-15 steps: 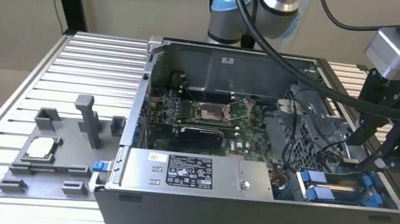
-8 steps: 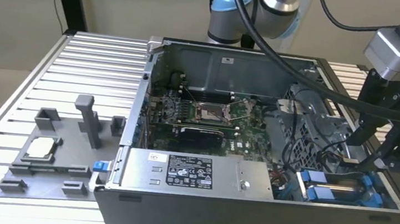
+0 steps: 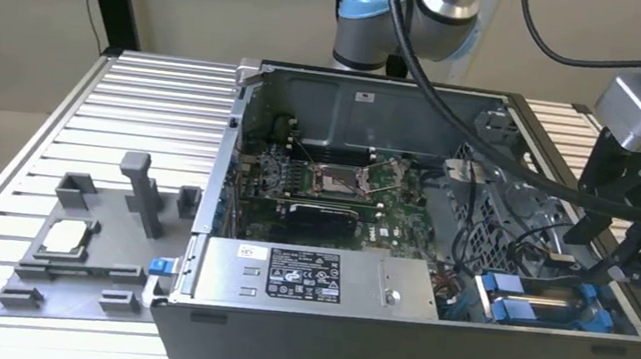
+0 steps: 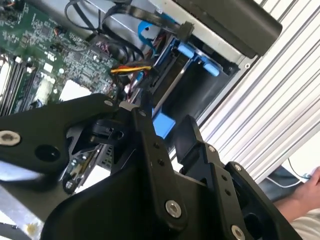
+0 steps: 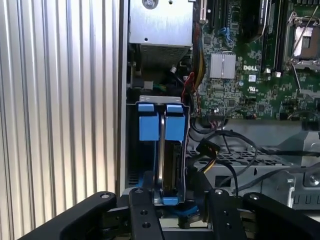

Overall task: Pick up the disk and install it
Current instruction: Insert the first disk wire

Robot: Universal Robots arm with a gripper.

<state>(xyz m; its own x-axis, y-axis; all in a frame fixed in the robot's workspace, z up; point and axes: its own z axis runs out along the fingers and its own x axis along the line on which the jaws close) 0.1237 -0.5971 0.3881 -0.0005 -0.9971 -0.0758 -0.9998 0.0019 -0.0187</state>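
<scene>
— Installing step, I judge: disk (image 5: 162,150) stands on edge in drive bay (image 5: 134,160), straddled by gripper (image 5: 174,192)
— Grip state: cannot tell; full seating calls for a straight push along bay

Inside the open dark-grey metal computer case (image 3: 398,349), the flat silver-grey disk (image 5: 161,150) sits in a bright blue plastic carrier. Beside it are a green circuit board (image 3: 333,181) speckled with black and silver, and a grey metal box (image 3: 299,275) with a black-and-white label. Outside the case, the ribbed silver aluminium table (image 3: 125,105) bears a plain grey plastic fixture (image 3: 108,273) and a white-topped square chip (image 3: 64,237).
</scene>
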